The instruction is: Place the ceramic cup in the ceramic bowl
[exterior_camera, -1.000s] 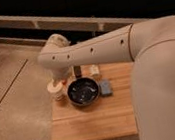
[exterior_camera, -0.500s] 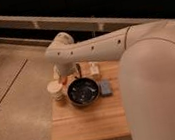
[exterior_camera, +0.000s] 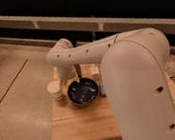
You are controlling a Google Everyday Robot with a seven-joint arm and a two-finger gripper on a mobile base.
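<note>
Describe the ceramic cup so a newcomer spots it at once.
Find the wooden table under the white arm. At its left edge, beside the black ceramic bowl where the claw hangs, stands the ceramic cup: small, cream, much narrower than the bowl.

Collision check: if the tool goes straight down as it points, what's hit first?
Probably the left rim of the bowl; the tool hangs just above it, right of the cup. Depth unclear.
</note>
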